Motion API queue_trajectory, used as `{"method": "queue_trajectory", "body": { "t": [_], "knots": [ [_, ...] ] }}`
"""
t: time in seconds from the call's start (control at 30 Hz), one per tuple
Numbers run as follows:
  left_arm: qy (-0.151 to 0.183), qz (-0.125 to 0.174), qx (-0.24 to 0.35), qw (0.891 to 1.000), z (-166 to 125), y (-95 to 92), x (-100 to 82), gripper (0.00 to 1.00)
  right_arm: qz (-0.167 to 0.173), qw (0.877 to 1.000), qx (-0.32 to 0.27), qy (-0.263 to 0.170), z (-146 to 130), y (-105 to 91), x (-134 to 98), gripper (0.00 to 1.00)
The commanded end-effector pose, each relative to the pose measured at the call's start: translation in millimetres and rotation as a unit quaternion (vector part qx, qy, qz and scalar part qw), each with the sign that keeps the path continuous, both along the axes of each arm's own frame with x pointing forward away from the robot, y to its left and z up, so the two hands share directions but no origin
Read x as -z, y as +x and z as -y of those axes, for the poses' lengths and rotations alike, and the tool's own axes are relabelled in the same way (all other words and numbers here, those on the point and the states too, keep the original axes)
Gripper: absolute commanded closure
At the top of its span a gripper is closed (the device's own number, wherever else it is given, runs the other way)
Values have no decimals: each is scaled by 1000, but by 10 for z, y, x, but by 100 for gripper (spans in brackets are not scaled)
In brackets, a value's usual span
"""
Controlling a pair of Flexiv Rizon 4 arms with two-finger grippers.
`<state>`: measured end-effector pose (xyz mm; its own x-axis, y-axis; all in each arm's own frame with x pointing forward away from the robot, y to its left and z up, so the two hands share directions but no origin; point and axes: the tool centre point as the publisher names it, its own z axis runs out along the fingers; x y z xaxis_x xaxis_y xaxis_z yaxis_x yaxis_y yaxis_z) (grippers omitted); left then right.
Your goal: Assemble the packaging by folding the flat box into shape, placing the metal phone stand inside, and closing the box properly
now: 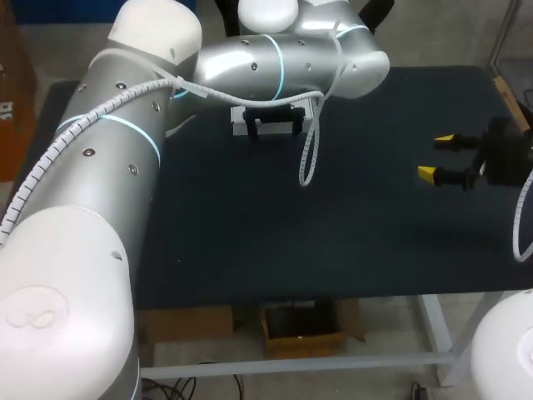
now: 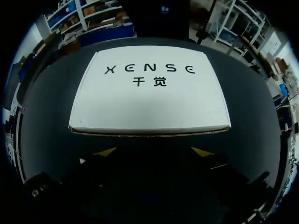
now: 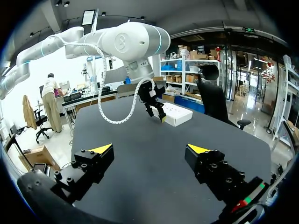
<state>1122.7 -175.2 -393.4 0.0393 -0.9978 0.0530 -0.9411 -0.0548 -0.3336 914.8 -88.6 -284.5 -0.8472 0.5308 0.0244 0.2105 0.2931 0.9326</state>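
Left wrist view: the box (image 2: 149, 93) lies shut on the counter (image 2: 46, 130) just ahead of the left pincer (image 2: 153, 152), which stands spread, the box's long edge crosswise to it — the nearer arm. The right pincer (image 1: 436, 157), also spread and empty, hangs well away from the box.

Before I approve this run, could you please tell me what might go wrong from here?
The open left gripper hovers just short of the closed white box; a push could slide it across the table. The coiled cable hanging off the left arm could snag it. No phone stand shows, so the box may be empty.
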Motion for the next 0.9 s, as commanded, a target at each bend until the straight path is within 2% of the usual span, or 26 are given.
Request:
{"method": "queue_trajectory", "body": {
  "t": [0.03, 0.2, 0.4, 0.67, 0.9],
  "knots": [
    [-18, -133, 23, 991, -62, -248, -194, 0, 0, 1000, -1, 1, 12, -7, -6, 0],
    [-28, -80, 56, 995, -175, -724, -404, 0, 0, 1000, -1, 1, 12, -7, -6, 0],
    [-36, -27, 86, 995, -329, -1108, -547, 0, 0, 1000, -1, 1, 12, -7, -6, 0],
    [-69, 52, 124, 988, -516, -1450, -599, 0, 0, 1000, -1, 1, 12, -7, -6, 0],
    [-105, 114, 185, 970, -652, -1600, -610, 0, 0, 1000, -1, 1, 12, -7, -6, 0]
  ]
}}
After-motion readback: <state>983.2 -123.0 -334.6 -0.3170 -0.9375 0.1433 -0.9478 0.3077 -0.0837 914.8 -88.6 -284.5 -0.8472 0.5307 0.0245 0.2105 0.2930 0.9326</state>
